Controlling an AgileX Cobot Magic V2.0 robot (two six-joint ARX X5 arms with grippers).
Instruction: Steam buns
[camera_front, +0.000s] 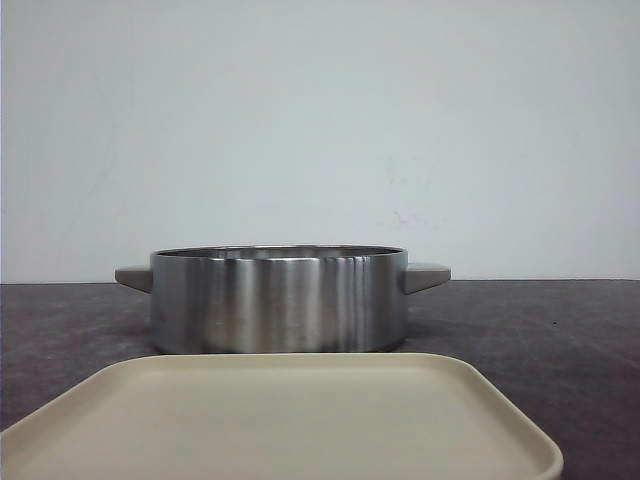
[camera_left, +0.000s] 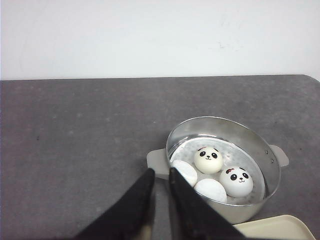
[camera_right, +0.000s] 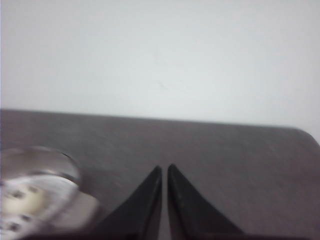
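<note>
Item: steel steamer pot with four buns inside; beige tray before it, bare.

Detail: Seen from the left wrist, two buns show panda faces and two show only plain white tops, all on the perforated floor of the pot, which stands on a dark table. Left gripper is held well back from the pot, high above the table, fingers nearly together, nothing between them. Right gripper likewise pinched almost closed, empty, over bare table. Loading looks complete; any lid should go on level, centred on the rim, without pressing the soft buns. No lid appears in any view. The front view hides the pot's contents; the right wrist view is blurred, the pot at its edge probably this same one.
</note>
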